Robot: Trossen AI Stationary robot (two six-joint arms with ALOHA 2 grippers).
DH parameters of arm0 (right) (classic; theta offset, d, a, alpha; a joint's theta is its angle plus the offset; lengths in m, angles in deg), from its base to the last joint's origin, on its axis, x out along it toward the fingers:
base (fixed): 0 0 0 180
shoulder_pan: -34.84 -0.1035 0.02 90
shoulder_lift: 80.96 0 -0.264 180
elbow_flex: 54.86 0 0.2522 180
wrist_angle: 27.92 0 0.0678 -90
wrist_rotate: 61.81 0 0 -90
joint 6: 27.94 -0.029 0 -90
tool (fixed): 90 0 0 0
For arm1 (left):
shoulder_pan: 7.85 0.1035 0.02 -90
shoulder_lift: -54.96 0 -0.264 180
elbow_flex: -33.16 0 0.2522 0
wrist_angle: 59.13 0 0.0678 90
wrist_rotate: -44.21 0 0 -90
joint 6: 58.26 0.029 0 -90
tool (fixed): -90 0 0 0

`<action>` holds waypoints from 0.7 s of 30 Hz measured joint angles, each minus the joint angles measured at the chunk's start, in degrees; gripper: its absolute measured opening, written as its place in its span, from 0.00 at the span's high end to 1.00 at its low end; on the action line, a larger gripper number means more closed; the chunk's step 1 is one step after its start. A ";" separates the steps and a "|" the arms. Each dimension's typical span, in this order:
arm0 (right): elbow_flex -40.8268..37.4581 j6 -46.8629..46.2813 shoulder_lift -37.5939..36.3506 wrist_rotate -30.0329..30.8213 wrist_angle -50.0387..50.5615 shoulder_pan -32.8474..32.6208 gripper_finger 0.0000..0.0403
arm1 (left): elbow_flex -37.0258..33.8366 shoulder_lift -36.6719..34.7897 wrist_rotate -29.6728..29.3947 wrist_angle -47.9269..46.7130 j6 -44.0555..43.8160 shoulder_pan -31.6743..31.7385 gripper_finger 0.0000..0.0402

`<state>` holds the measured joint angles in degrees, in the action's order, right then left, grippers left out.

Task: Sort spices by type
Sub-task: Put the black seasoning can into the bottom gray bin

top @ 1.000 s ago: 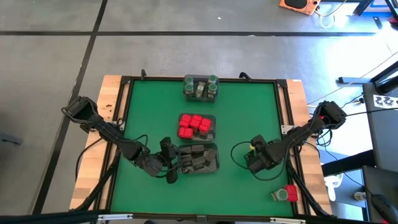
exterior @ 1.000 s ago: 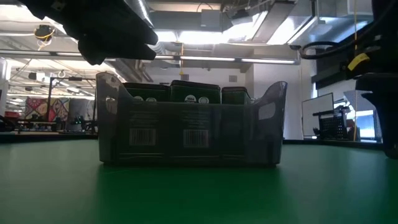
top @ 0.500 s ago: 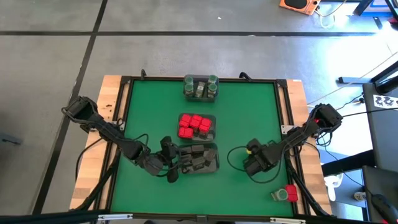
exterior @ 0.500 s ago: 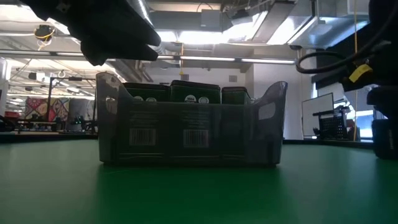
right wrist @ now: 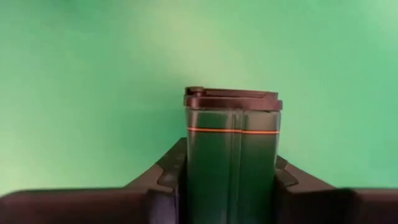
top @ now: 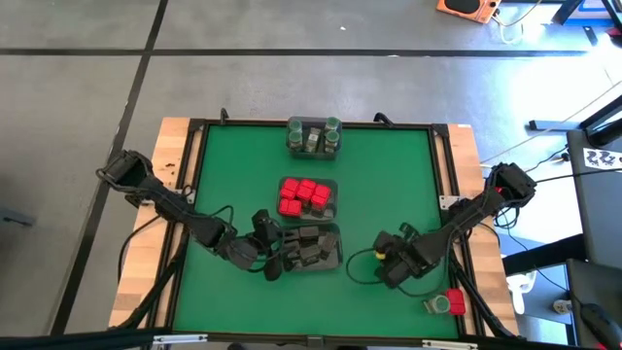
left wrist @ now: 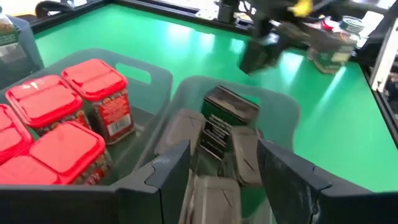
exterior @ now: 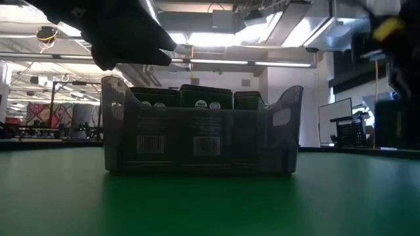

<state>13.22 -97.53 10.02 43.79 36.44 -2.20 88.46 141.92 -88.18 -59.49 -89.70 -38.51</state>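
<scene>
right pincer [right wrist: 230, 180]: pinching a dark spice block [right wrist: 231, 143] | left pincer [left wrist: 221, 168]: spread, dark blocks [left wrist: 227, 118] probably just ahead in tray [left wrist: 280, 106]

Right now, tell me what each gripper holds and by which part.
The right gripper clamps a dark spice container by its lower side walls. The left gripper holds nothing, open over the tray.

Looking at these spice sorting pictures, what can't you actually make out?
- Dark blocks in the near tray: count unclear; the left gripper overlaps them in the high view, and the tray wall blurs them in the low view.
- Container between the right gripper fingers: bottom cut off by the right wrist view's edge.
- Things beside the table's right edge: too small in the high view.
</scene>
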 joint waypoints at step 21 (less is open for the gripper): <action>-3.42 30.82 -0.02 11.92 -42.26 -3.31 0.71 | 0.00 0.00 5.32 4.31 -0.74 3.54 0.34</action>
<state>9.80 -66.71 10.00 55.71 -5.81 -5.51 88.46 141.92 -82.86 -55.18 -90.44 -34.98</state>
